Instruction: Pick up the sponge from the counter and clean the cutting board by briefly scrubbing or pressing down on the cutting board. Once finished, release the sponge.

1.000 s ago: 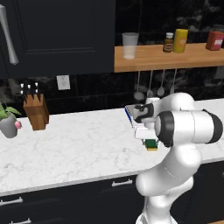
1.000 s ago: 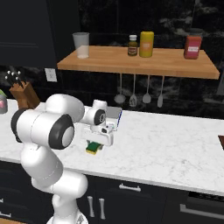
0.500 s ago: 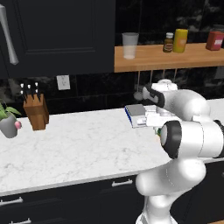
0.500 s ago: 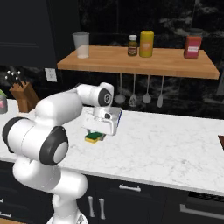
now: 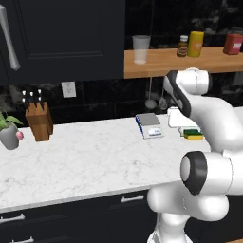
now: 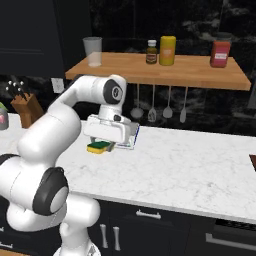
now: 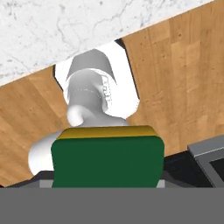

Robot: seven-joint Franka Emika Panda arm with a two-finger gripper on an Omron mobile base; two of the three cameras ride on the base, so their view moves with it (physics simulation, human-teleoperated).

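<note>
Arm bent low, tool gripping sponge

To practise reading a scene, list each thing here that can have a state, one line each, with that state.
pincer: closed on the sponge
sponge: gripped, green side up
cutting board: flat on the counter, untouched
glass: upright on the shelf, looks empty
knife block: upright, knives in
scale: flat on the counter, nothing on it
</note>
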